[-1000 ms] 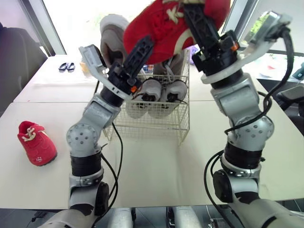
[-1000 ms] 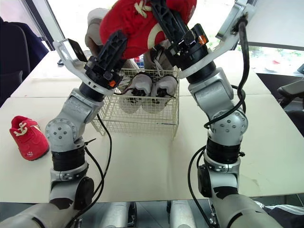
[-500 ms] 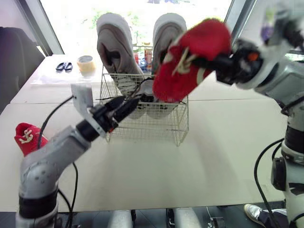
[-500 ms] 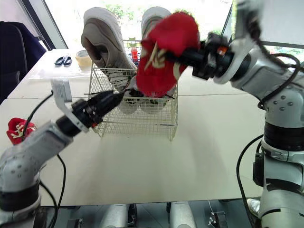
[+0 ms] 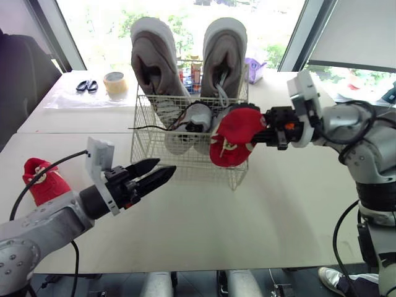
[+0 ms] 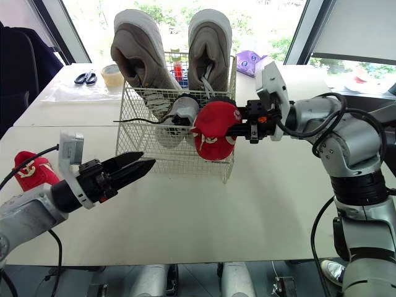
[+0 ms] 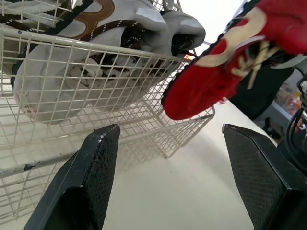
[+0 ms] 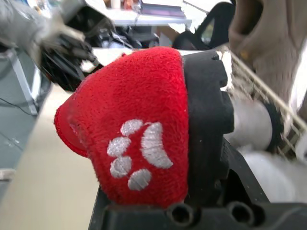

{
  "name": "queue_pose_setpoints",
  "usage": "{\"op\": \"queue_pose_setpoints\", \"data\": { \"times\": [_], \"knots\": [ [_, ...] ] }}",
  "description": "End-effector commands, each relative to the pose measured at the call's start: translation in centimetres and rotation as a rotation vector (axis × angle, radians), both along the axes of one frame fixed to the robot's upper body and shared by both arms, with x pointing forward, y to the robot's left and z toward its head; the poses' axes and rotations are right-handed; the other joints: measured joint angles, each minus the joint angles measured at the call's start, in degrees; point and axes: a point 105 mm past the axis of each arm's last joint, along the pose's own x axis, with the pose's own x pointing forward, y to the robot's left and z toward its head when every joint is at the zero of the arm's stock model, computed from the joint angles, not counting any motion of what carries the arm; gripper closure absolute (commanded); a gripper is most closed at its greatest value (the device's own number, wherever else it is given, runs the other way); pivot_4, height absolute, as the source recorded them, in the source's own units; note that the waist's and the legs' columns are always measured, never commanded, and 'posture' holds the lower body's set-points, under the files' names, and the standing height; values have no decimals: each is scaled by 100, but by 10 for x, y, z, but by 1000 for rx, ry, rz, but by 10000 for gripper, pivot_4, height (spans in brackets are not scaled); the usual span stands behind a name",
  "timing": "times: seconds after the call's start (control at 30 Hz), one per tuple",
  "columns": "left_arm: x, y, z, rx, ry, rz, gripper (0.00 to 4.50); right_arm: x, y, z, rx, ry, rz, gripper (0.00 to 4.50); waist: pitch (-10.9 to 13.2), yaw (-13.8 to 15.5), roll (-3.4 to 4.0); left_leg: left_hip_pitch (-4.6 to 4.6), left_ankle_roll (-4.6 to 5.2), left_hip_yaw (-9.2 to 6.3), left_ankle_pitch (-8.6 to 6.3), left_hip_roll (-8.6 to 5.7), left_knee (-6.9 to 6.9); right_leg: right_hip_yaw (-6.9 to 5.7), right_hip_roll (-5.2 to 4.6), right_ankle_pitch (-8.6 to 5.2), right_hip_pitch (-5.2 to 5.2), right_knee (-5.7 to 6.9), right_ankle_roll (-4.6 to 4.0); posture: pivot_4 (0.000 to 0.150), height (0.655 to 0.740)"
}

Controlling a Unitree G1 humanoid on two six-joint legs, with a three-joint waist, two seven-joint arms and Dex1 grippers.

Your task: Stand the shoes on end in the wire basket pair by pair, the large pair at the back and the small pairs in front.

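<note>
A white wire basket stands mid-table. A large grey pair stands on end along its back, and a small white pair stands in front of it from the middle to the right side. My right gripper is shut on a red shoe with a white paw print, holding it over the basket's front right corner. A second red shoe lies on the table at the far left. My left gripper hovers open in front of the basket with nothing in it.
A roll of tape and scissors lie on the far table behind the basket to the left. A purple object sits behind the basket's right side. A dark chair stands at the far left.
The right arm swung the red shoe down from high above to the basket's front right corner. The left gripper came away from the shoe and dropped low in front of the basket.
</note>
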Motion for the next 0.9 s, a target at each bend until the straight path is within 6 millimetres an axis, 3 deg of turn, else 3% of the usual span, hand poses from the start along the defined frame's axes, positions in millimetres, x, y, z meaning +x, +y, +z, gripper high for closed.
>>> {"op": "queue_pose_setpoints", "data": {
  "times": [0.03,0.13,0.37,0.4,0.8,0.9],
  "knots": [
    [-10,-8,2,14,-30,-54,10080,1,-2,-10,-18,-18,2,37112,0,11,-1,0,0,-1,0,0,0,-1,0,0,2,0,0,1500,6552],
    [-9,-10,0,20,-31,-67,10080,5,-2,-25,8,37,-2,37112,-3,27,-5,5,0,-2,0,0,1,-2,0,0,10,-4,-1,1500,6552],
    [-2,-12,2,18,-45,-79,9281,15,-10,-32,12,46,-55,2344,-2,111,-4,5,-1,1,0,0,4,-1,0,3,9,-5,-5,1500,6552],
    [-2,-12,2,19,-44,-84,9281,15,-11,-30,11,41,-60,261,-2,112,-4,5,-1,1,0,0,4,-2,0,4,9,-5,-5,1500,6552],
    [0,-4,3,42,-30,-97,9281,-6,-20,-6,2,1,-118,261,-1,119,-3,3,-1,2,0,1,3,-2,0,4,6,-5,-6,1500,6552],
    [0,4,9,49,-36,-89,9281,-14,-25,14,59,22,-127,261,0,119,-4,4,-1,2,0,1,3,-1,0,4,7,-5,-6,1500,6552]
  ]
}}
